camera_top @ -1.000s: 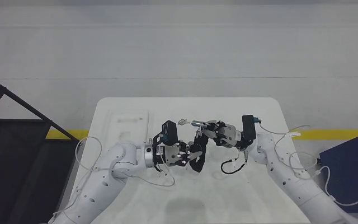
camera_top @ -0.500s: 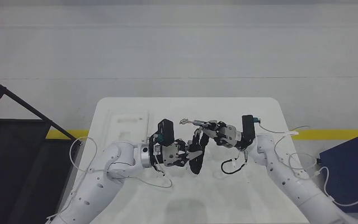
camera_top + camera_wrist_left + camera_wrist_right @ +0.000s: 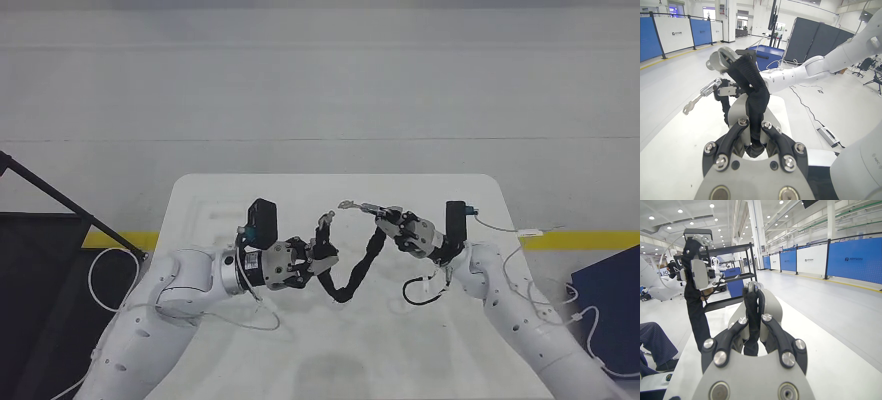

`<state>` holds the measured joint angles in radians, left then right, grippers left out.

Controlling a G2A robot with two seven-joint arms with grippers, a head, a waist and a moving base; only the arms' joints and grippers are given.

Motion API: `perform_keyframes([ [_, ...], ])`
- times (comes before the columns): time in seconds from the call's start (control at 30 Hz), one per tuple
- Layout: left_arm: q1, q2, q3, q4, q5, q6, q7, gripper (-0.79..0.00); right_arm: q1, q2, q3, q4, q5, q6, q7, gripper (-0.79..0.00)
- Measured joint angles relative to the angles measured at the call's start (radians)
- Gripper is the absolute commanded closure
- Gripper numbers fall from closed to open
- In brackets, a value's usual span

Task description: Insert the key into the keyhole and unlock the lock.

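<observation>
Got the cable's lock-body end clamped in the right claw, the key in it poking out past its tips. Got the left claw squeezed tight on the black cable lock, metal head just beyond its tips, near the key but apart. Holding both up above the desk.

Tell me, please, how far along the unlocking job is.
Done, apparently: the key sits in the lock body, and the metal plug end is free of it. In hand: left gripper and right gripper each grip the cable. Left: seemingly nothing.
</observation>
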<state>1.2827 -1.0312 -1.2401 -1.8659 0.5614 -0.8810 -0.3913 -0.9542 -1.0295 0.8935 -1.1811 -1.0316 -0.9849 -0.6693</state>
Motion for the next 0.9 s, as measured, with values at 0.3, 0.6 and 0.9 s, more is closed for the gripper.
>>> perform_keyframes([
  [0.3,0.097,0.027,-0.108,-0.022,-0.111,0.080,-0.096,0.000,-0.082,0.016,0.084,-0.001,0.023,0.033,0.045,0.000],
  [0.6,0.036,0.041,-0.052,0.039,-0.388,0.186,-0.347,0.000,-0.192,0.043,0.185,-0.077,0.017,0.173,0.243,0.000],
  [0.9,-0.211,0.007,0.164,0.248,-0.622,0.319,-0.575,0.000,-0.146,0.027,0.188,-0.038,0.226,0.217,0.482,0.000],
])
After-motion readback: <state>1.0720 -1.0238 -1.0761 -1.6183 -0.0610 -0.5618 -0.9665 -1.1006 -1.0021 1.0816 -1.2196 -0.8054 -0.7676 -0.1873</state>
